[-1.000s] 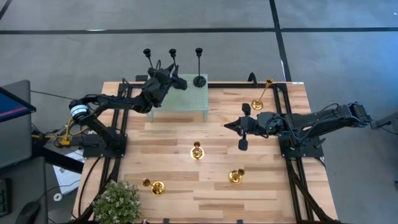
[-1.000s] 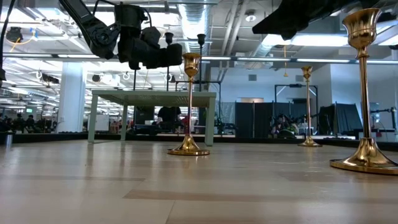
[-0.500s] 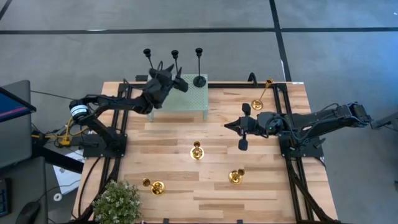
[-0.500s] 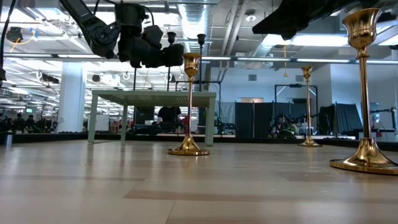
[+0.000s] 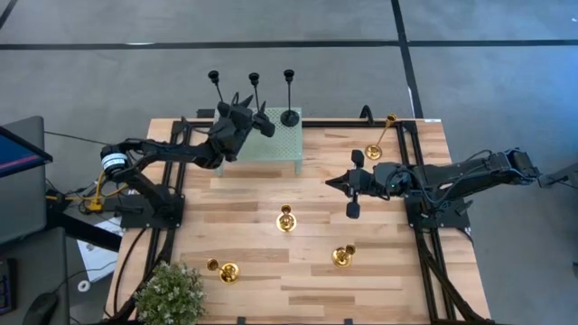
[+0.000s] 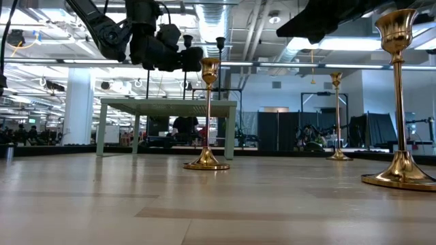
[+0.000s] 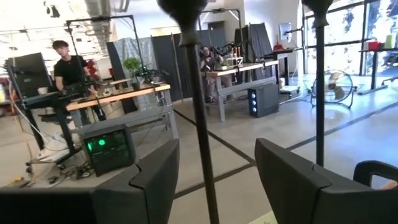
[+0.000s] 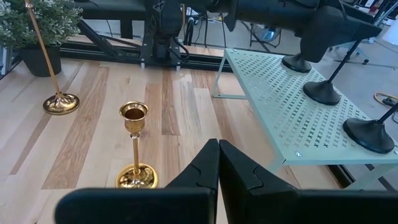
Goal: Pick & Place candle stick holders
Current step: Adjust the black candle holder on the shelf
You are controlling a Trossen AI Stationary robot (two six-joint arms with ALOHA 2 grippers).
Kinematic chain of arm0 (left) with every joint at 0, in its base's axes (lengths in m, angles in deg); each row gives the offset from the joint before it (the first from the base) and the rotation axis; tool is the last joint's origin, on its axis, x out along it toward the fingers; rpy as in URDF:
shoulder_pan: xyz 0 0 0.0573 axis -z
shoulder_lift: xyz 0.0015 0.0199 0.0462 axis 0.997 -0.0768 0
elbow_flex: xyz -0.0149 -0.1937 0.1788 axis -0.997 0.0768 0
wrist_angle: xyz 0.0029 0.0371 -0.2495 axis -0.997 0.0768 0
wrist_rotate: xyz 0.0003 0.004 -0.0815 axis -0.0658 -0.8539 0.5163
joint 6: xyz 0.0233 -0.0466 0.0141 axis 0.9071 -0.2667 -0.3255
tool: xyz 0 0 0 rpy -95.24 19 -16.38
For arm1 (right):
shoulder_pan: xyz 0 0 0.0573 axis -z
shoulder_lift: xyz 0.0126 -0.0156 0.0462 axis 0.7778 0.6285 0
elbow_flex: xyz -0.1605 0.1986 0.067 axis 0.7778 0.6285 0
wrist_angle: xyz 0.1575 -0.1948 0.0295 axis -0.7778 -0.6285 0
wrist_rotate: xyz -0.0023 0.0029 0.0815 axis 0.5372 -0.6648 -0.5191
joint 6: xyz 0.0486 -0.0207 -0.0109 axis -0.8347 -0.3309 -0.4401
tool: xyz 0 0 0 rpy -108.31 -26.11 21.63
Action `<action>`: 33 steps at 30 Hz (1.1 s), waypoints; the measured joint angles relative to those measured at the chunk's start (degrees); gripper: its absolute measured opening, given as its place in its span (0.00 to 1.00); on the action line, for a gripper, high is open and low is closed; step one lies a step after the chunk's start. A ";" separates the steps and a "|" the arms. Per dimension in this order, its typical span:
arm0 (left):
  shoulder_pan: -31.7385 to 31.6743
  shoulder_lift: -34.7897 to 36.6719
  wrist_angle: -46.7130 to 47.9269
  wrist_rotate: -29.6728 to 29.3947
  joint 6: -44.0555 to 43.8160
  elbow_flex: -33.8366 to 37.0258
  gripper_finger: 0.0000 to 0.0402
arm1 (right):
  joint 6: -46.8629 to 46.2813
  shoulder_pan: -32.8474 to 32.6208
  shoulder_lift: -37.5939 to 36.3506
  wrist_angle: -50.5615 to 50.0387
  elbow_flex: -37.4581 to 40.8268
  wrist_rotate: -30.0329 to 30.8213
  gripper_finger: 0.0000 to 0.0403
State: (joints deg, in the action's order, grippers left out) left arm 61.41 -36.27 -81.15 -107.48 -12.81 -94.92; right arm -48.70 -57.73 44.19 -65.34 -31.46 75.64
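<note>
On the green stand [image 5: 271, 143] stand three black candle holders – the left gripper [image 5: 254, 116] sits open around the middle one [image 5: 254, 79], fingers apart; the right gripper [image 5: 332, 181], beside the stand, is shut, empty

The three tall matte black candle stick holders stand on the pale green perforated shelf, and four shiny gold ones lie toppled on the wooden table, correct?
Not quite: the four shiny gold candle stick holders stand upright, as the low view shows. The three tall matte black candle stick holders do stand on the pale green perforated shelf, above the wooden table.
</note>
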 joint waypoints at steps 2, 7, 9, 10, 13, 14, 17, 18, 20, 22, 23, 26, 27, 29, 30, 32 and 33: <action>0.67 0.66 0.45 -1.91 1.55 0.00 0.53 | 0.00 0.00 0.00 0.00 0.00 -0.06 0.00; 2.79 3.12 0.56 -6.69 3.19 -0.02 0.53 | 0.02 -0.04 0.00 0.00 0.00 -0.06 0.00; 3.80 4.53 1.72 -7.25 3.21 0.00 0.53 | 0.02 -0.04 0.00 0.00 0.00 -0.06 0.00; 4.28 5.26 2.55 -7.30 3.20 -0.02 0.53 | 0.02 -0.04 0.00 0.00 0.00 -0.06 0.00; 6.13 7.56 5.94 -7.27 3.19 -0.02 0.53 | 0.00 -0.04 0.00 0.00 0.00 -0.06 0.00; 6.89 8.25 7.42 -7.31 3.19 -0.02 0.53 | 0.00 -0.04 0.00 0.00 0.00 -0.06 0.00; 9.66 9.63 11.54 -7.36 3.19 0.00 0.53 | 0.00 -0.04 0.00 0.00 0.00 -0.06 0.00; 10.69 9.91 12.52 -7.30 3.17 0.00 0.52 | 0.00 -0.04 0.00 0.00 0.00 -0.06 0.00; 12.52 10.27 14.10 -7.20 3.17 0.00 0.51 | 0.00 -0.04 0.00 0.00 0.00 -0.06 0.00; 13.70 10.28 14.34 -7.09 3.18 0.00 0.49 | 0.01 -0.04 0.00 0.00 0.00 -0.06 0.00; 13.81 10.24 14.35 -6.30 3.17 0.00 0.47 | 0.01 -0.04 0.00 0.00 0.00 -0.06 0.00; 12.98 9.89 14.34 -0.75 2.34 0.00 0.40 | 0.01 -0.04 0.00 0.00 0.00 -0.06 0.00; 12.28 9.86 14.47 1.42 1.49 0.00 0.36 | 0.00 -0.04 0.00 0.00 0.00 -0.06 0.00; 10.90 9.73 14.30 4.80 -0.42 0.00 0.29 | 0.00 -0.04 0.00 0.00 0.00 -0.06 0.00; 10.23 9.56 14.31 5.97 -1.14 0.00 0.24 | 0.00 -0.04 0.00 0.00 0.00 -0.06 0.00; 9.01 9.45 15.80 7.11 -2.04 0.02 0.16 | -0.02 -0.04 0.00 0.00 0.00 -0.06 0.00; 8.59 9.45 16.73 7.49 -2.28 0.02 0.11 | -0.02 -0.04 0.00 0.00 0.00 -0.06 0.00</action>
State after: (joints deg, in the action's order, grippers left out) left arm 70.01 -26.82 -64.42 -99.99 -15.09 -94.90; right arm -48.72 -57.78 44.19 -65.34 -31.46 75.59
